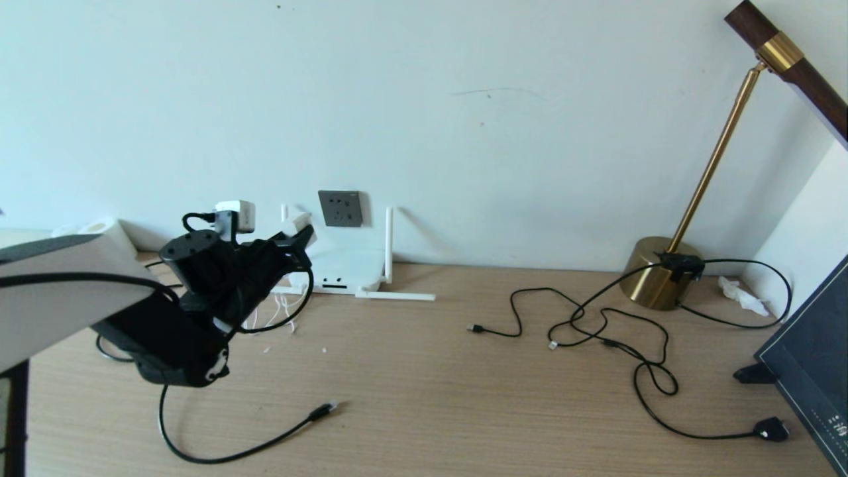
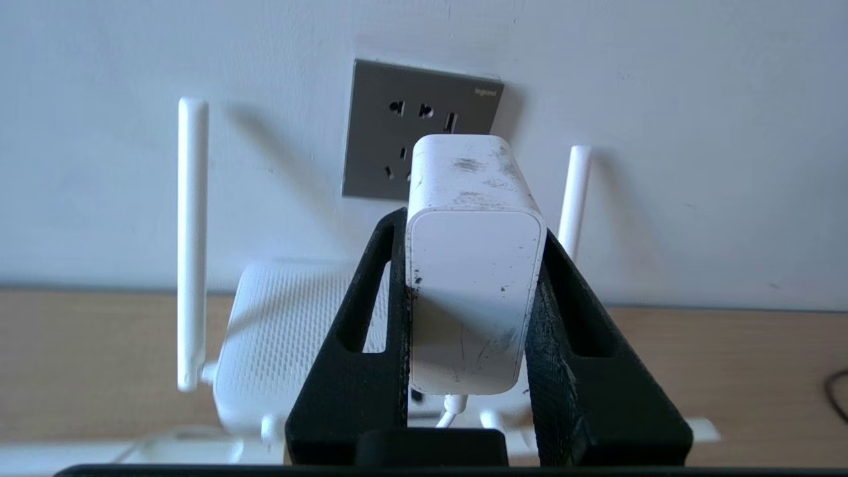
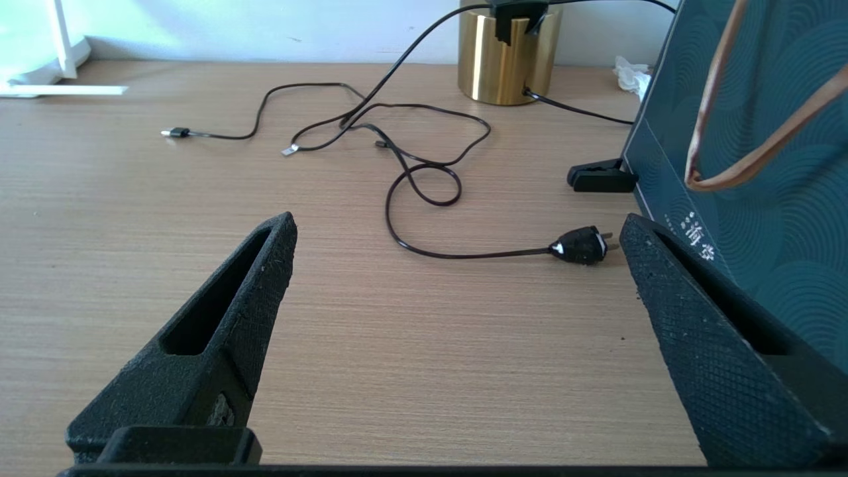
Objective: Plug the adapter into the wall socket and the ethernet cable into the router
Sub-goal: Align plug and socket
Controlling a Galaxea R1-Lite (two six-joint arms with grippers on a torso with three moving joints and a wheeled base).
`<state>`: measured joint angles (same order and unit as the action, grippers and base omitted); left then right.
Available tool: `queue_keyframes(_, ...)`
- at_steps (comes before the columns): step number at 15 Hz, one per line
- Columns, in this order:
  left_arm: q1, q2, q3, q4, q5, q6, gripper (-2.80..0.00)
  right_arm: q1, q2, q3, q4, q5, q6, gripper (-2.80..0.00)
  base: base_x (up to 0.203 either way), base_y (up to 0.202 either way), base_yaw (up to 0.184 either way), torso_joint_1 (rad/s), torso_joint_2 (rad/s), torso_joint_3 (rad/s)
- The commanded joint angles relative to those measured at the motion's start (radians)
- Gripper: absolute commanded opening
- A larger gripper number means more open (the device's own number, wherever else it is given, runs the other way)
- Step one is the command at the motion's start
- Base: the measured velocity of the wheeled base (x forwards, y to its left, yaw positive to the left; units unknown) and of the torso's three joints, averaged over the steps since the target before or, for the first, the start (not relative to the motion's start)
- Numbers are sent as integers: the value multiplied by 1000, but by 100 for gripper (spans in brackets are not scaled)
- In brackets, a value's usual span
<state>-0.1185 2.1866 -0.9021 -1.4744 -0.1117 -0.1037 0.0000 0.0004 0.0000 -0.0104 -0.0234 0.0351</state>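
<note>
Left claw (image 2: 474,311) pinching the adapter (image 2: 472,265), held off the bench (image 1: 464,384) just before the wall socket (image 2: 424,129), not yet in. Right claw (image 3: 457,298) spread wide, empty. Router (image 1: 348,268) under the socket; ethernet cable (image 1: 291,427) at 6 o'clock from it.

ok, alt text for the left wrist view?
The left gripper holds a small white rounded power adapter between its black fingers, aimed at a dark grey square wall socket. A flat white router with stick antennas sits below.
</note>
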Motion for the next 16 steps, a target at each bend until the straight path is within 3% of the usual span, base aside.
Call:
queue_keyframes(1, -8, 142, -78, -47, 8, 33, -280, 0, 0, 0, 0, 0, 0, 0, 0, 0, 0, 0, 0, 0)
queue_keyframes(7, -34, 295, -346, -56, 127, 110, -280, 0, 1, 0, 0, 0, 0, 0, 0, 0, 0, 0, 0, 0)
queue_keyframes(16, -47, 380, -538, -53, 140, 159, -280, 0, 1, 0, 0, 0, 0, 0, 0, 0, 0, 0, 0, 0)
